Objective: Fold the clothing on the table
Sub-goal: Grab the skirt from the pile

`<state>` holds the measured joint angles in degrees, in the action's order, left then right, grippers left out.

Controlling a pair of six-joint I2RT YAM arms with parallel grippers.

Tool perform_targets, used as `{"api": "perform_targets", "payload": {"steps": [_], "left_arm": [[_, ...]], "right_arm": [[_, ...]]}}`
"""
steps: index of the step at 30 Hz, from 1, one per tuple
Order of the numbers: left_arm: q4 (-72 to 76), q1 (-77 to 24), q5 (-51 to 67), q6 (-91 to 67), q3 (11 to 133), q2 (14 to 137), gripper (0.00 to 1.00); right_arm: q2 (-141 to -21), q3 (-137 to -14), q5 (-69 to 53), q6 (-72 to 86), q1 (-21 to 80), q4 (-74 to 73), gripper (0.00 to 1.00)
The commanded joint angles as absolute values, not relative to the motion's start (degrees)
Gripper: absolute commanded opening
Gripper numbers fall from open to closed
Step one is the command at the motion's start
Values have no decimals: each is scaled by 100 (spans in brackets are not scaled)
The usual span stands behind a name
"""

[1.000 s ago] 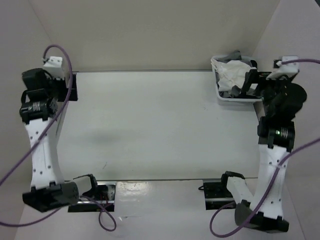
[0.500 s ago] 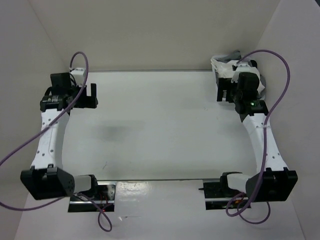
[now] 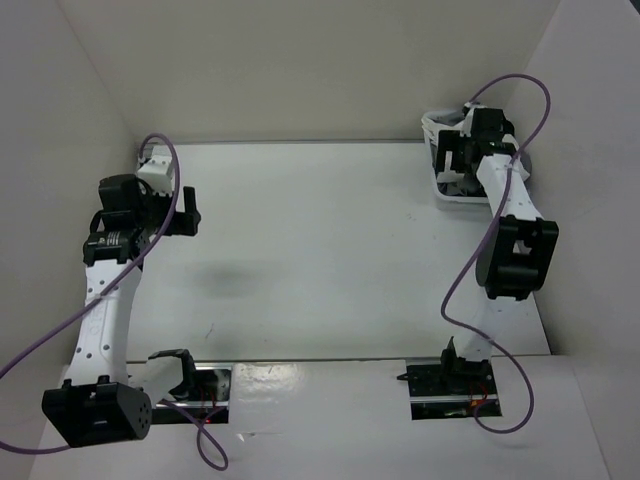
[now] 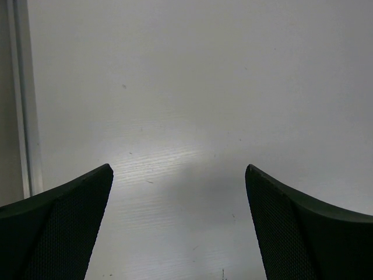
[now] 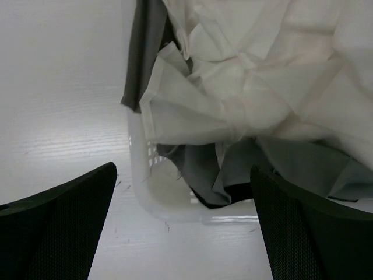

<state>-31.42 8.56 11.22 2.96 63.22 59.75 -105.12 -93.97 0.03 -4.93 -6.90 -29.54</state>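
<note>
Table, skirt just beyond right tool

The clothing lies in the bin, far right on the table.

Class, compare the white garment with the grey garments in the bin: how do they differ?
The white garment is pale and creased; the grey garments are darker. The white garment lies on top; the grey garments sit mostly beneath it. Both are crumpled inside the bin.
</note>
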Motion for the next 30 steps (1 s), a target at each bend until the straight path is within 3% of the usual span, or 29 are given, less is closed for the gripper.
{"api": "perform_targets", "payload": {"steps": [1, 12, 24, 30], "left_arm": [[-2690, 888, 1143, 387, 6231, 5740, 100], [-2689, 888, 1274, 439, 6100, 5950, 100], [-2689, 888, 1327, 492, 6047, 5950, 100], [-2689, 888, 1389, 492, 6047, 5950, 100]], "right_arm": [[-10818, -10413, -98, -422, -782, -3058, 99], [-12452, -12399, 482, -475, -896, -3393, 96], [-13263, -12937, 1020, -527, -1055, -3507, 92], [-13403, -12937, 1195, -527, -1055, -3393, 79]]}}
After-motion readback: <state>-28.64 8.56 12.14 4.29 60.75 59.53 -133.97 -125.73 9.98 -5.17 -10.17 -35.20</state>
